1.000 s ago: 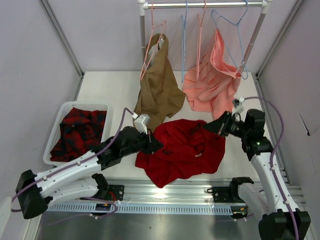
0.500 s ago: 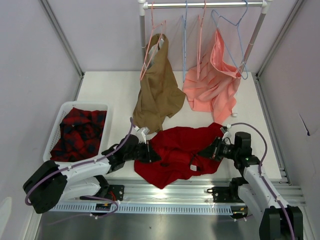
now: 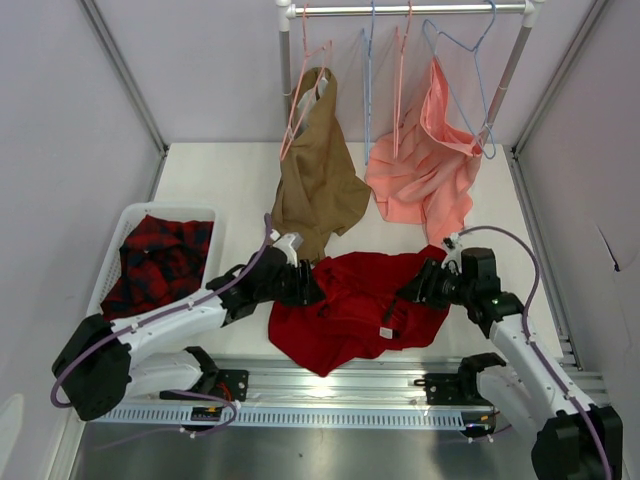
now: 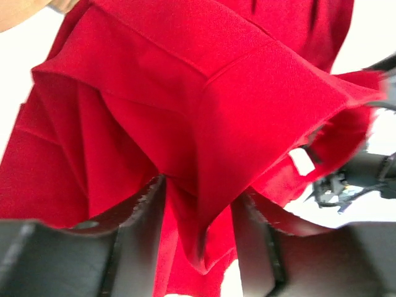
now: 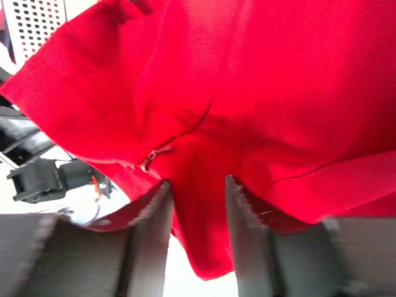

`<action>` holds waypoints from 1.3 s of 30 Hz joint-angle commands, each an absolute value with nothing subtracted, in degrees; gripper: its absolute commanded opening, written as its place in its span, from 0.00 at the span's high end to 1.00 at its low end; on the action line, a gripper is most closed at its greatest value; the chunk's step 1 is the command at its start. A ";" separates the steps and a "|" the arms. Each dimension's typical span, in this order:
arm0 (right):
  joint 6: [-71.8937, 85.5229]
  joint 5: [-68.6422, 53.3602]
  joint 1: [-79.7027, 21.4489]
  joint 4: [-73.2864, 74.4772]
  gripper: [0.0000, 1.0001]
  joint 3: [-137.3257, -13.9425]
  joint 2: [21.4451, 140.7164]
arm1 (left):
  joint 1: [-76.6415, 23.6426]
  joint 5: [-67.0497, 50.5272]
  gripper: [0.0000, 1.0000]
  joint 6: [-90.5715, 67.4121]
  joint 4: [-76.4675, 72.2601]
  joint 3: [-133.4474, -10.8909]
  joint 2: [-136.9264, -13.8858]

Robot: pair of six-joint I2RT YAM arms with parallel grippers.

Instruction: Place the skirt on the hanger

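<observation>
The deep-red skirt (image 3: 355, 300) lies crumpled on the table between my two arms. My left gripper (image 3: 308, 285) sits at its left edge. In the left wrist view its jaws (image 4: 198, 204) stand open, and a loose fold of the skirt (image 4: 185, 93) hangs between them. My right gripper (image 3: 412, 290) sits at the skirt's right edge, open too (image 5: 197, 198), with a flap of the skirt (image 5: 247, 80) drooping between its fingers. A pale-pink hanger (image 3: 297, 105) hangs on the rail at the back, beside the tan garment.
A tan garment (image 3: 318, 185) and a salmon-pink one (image 3: 425, 170) hang from the rail (image 3: 410, 10), along with light-blue hangers (image 3: 455, 50) and a second pink one (image 3: 400, 90). A white basket (image 3: 110, 270) at the left holds a plaid garment (image 3: 155, 265).
Both grippers have gone from shut to open, and the skirt has slackened onto the table. The right arm dropped and moved in toward the skirt.
</observation>
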State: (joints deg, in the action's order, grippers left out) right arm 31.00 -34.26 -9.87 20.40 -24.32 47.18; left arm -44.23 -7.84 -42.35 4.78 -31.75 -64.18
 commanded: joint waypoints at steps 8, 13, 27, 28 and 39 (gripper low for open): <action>31.64 -10.84 -26.88 30.85 0.40 -36.99 45.70 | -45.52 -9.84 0.40 -35.42 13.18 -35.77 -61.71; 32.25 -4.93 -32.86 33.75 0.33 -40.42 46.84 | -47.37 -9.41 0.34 -33.32 17.22 -37.26 -58.63; 28.04 2.37 -36.21 38.84 0.29 -59.82 52.64 | -50.27 -4.22 0.27 -28.92 28.02 -44.38 -53.09; 27.52 2.81 -35.86 39.28 0.30 -61.85 53.26 | -50.27 -3.78 0.26 -28.66 28.65 -45.86 -52.74; 17.41 0.70 -18.90 34.82 0.40 -98.51 71.97 | -50.27 1.76 0.26 -27.69 35.41 -51.77 -48.96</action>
State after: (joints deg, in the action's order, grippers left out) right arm 21.58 1.08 -21.28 39.42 -91.44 68.16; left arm -50.02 -0.89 -29.36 32.93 -49.01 -50.57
